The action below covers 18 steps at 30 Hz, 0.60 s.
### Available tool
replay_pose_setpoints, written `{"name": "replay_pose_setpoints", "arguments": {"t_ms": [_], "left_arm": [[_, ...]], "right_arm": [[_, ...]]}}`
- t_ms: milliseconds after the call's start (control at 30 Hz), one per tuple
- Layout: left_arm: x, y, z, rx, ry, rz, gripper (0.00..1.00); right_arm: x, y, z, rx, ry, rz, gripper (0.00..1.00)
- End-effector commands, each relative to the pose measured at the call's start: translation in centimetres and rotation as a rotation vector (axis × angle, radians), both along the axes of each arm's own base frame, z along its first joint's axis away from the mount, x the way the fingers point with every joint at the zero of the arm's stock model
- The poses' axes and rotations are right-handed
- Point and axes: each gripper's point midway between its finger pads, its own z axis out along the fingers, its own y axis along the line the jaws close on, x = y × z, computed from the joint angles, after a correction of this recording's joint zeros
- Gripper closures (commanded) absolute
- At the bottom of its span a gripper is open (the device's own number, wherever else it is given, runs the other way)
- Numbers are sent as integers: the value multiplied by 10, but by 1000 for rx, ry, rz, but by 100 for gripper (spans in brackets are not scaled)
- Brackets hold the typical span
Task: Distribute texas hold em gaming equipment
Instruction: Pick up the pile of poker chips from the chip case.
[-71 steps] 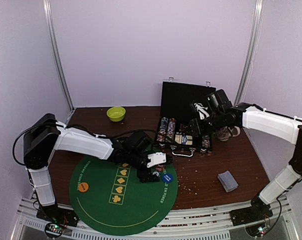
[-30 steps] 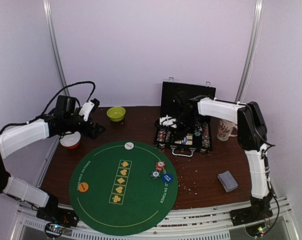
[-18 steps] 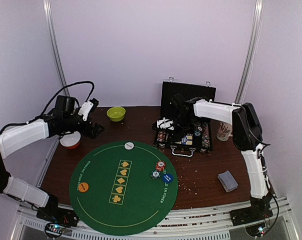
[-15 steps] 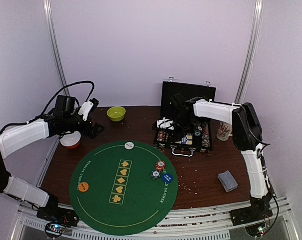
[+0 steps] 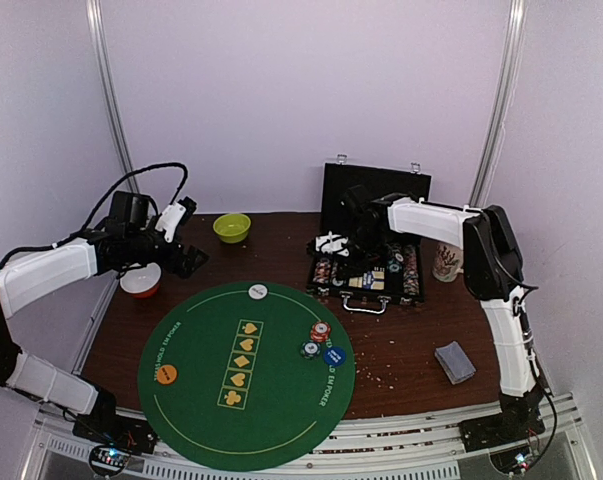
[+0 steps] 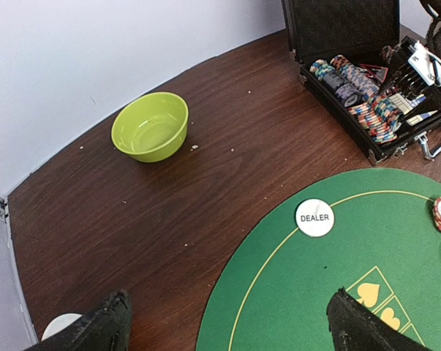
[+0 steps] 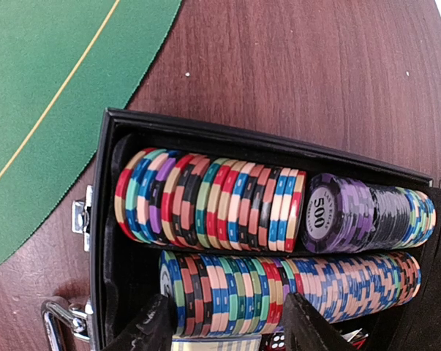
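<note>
Poker chips, small round multicoloured discs packed on edge in rows, fill the open black carrying case near the far edge of the brown wooden tabletop, right of its middle. The right gripper hangs over one row of them, its jaws part-way apart with a stretch of that row between them; whether they press on the chips I cannot tell. The left gripper hovers wide and empty above the tabletop's left side, near the lime-green plastic bowl. On the round green felt mat lie a white dealer disc at its far rim, an orange disc at its left, and a blue disc beside a few loose chips at its right. A grey-blue deck of cards lies toward the near right corner.
</note>
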Motion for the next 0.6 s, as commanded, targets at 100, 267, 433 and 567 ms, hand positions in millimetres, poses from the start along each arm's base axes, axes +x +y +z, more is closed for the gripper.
{"name": "replay_pose_setpoints", "arguments": {"t_ms": [100, 267, 433, 567], "left_arm": [[5, 0, 4, -10, -32, -7, 3], [4, -1, 3, -14, -29, -14, 3], [4, -2, 3, -17, -26, -19, 3], [3, -3, 2, -22, -21, -25, 3]], "right_arm": [[-9, -9, -21, -65, 40, -11, 47], [-34, -9, -35, -94, 119, 32, 47], [-47, -11, -42, -117, 162, 35, 49], [-55, -13, -41, -141, 174, 41, 50]]}}
